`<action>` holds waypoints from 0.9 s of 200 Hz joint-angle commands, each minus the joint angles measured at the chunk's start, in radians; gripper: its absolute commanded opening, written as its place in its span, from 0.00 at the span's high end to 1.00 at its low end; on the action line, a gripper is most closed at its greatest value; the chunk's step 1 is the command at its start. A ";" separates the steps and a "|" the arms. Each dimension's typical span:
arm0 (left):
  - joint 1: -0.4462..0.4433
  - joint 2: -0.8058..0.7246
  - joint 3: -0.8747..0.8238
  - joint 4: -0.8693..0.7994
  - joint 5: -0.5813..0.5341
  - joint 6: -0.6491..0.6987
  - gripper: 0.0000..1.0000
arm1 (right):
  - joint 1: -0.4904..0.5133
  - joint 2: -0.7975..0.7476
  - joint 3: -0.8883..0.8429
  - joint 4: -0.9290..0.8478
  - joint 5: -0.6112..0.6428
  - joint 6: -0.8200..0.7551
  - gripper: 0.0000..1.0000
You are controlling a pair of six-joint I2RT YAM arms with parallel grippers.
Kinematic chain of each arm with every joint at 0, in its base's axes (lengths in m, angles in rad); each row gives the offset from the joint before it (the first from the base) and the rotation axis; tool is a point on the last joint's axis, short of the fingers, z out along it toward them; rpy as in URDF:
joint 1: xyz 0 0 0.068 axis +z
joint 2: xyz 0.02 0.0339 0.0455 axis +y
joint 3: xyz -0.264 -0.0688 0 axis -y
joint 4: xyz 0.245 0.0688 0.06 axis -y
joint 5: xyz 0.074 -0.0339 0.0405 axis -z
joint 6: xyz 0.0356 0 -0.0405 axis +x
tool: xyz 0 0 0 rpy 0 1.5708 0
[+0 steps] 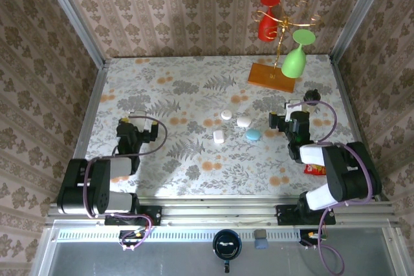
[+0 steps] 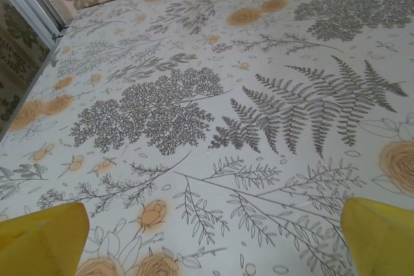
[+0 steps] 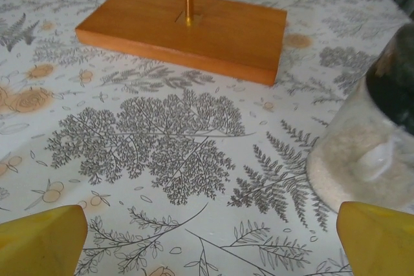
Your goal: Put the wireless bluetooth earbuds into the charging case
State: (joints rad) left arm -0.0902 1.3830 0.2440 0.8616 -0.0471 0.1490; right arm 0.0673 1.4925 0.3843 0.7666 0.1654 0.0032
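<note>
**Both tools wide open, cases sitting mid-counter**

We've got the charging cases clustered in the middle of the counter (image 1: 162, 88): three white ones (image 1: 226, 115) and a blue one (image 1: 253, 135), close together but apart. From above we honestly can't tell if any lid is up or what's inside, and the earbuds are too small to pick out.

The left tool (image 2: 207, 244) is spread wide over bare floral cloth, well left of the cases, nothing between its fingers. The right tool (image 3: 207, 240) is spread too and empty, just right of the blue case.

Beside it there's a glass jar (image 3: 362, 159) with whitish grainy stuff in it and a dark lid, near the glass rack's wooden base (image 3: 194, 24).
</note>
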 commanded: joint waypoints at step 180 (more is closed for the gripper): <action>0.046 0.175 0.140 0.077 -0.019 -0.067 0.00 | -0.060 0.039 0.027 0.079 -0.142 0.027 0.00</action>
State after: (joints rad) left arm -0.0498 1.5604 0.3664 0.9428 -0.0757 0.1040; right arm 0.0154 1.5227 0.3908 0.8131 0.0395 0.0261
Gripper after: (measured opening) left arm 0.999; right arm 0.999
